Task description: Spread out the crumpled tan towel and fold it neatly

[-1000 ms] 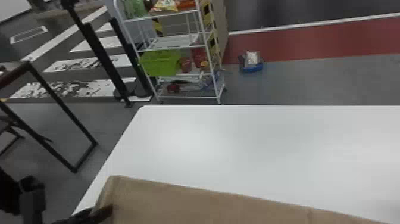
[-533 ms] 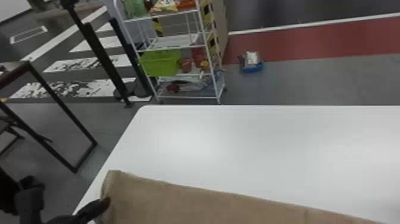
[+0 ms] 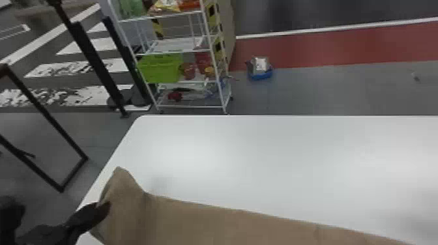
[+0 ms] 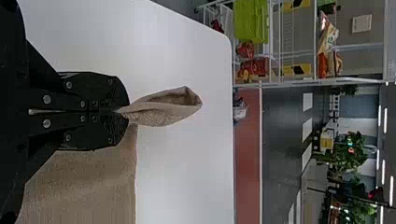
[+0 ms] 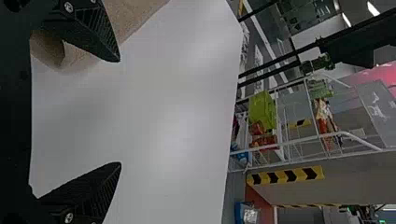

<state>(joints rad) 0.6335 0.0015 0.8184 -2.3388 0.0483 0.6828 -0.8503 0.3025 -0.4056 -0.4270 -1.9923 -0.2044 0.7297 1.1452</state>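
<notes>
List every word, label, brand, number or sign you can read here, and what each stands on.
No text is readable.
Colourful packet on the white rack: too blurred to read.
Pale placard in the background: too small to read.
Yellow-and-black striped edging: stripes, no legible words.
Tan towel: no lettering visible.

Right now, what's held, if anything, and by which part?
Tan towel, pinched near a corner by the left hand, tip sticking out past it. Right hand is open, empty.

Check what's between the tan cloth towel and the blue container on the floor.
Towel to container: bare white tabletop, then grey floor, seen in the head view.
</notes>
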